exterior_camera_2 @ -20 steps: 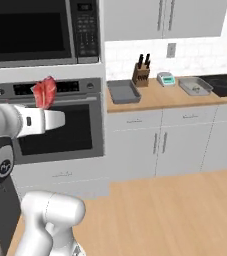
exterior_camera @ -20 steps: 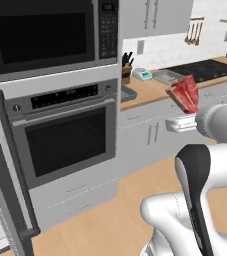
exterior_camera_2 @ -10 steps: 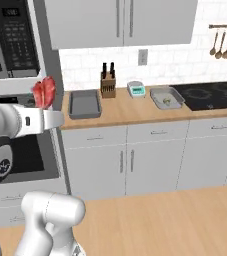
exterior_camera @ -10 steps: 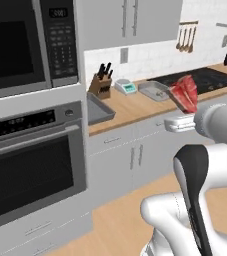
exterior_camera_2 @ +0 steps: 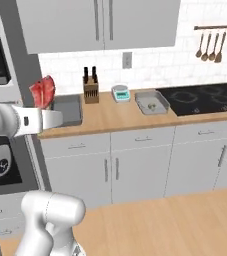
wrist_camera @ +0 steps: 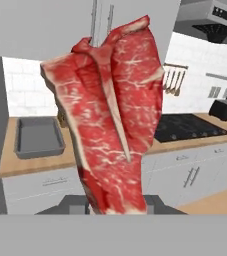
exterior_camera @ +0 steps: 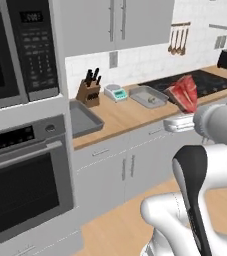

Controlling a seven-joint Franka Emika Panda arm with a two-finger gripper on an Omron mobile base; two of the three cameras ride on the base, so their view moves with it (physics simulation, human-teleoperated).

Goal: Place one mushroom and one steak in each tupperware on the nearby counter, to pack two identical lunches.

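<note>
Left base view: a steak (exterior_camera: 184,93) is seen held upright at the end of the white arm, above the gripper (exterior_camera: 181,120), in the air in front of the counter (exterior_camera: 117,117). Two grey tupperware trays are seen on the counter: the left tupperware (exterior_camera: 84,119) beside the oven column and the right tupperware (exterior_camera: 148,96) next to the cooktop (exterior_camera: 200,82); a small pale lump, taken to be a mushroom (exterior_camera: 152,100), is noted inside the right one. A knife block (exterior_camera: 89,90) and a small scale (exterior_camera: 115,92) are placed at the backsplash between the trays. Right base view: the steak (exterior_camera_2: 43,92) is seen raised above the gripper (exterior_camera_2: 52,117), which is reached out level in front of the left tupperware (exterior_camera_2: 70,110); the right tupperware (exterior_camera_2: 153,102) is located well apart, past the knife block (exterior_camera_2: 90,88) and scale (exterior_camera_2: 120,92), just beside the cooktop (exterior_camera_2: 205,98). Hand view: the steak (wrist_camera: 112,114) is seen clamped between the closed fingers (wrist_camera: 76,205) at its lower end, red with pale fat edges and folded along a central crease. The left tupperware (wrist_camera: 37,135) is seen on the counter (wrist_camera: 27,162) behind it.
</note>
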